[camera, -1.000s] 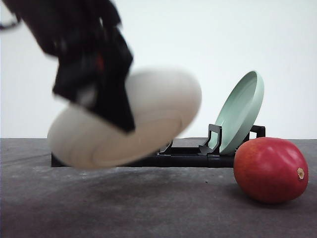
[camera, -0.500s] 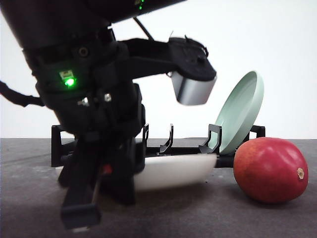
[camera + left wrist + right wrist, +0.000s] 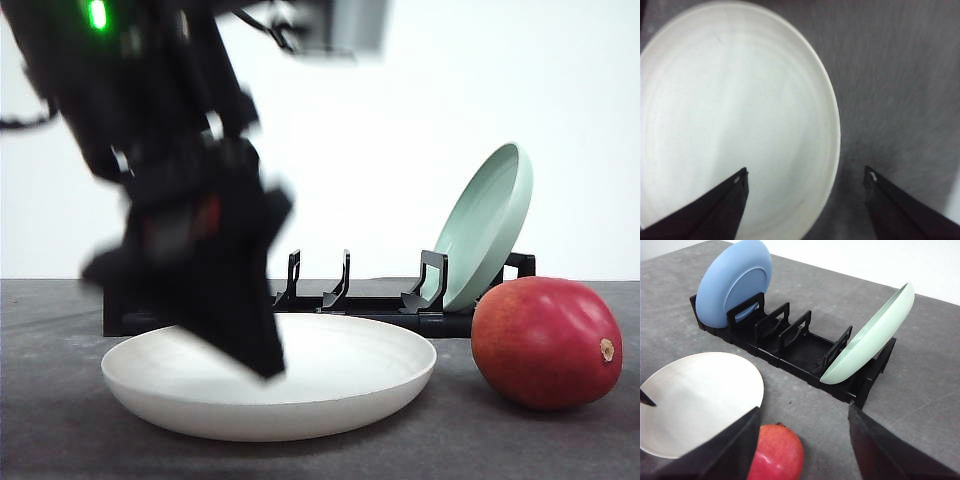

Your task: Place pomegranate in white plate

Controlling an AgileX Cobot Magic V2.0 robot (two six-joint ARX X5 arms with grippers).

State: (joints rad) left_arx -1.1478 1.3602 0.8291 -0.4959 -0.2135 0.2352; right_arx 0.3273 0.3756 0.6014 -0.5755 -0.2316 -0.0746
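Left wrist view has the left gripper [image 3: 805, 182] spread wide with nothing between its jaws, poised over the round cream-white matte plate [image 3: 735, 115], which lies flat on the dark grey desk [image 3: 895, 90]. Right gripper [image 3: 802, 440] also gapes with nothing in it, just above the glossy red roundish pomegranate [image 3: 776, 452], which sits on the desk just beside the plate's rim, in front of the black slotted dish rack [image 3: 800, 352]. Plate looks set, so I'd call the fruit pick-up next: drop the right jaws around it, close, lift, carry it across.
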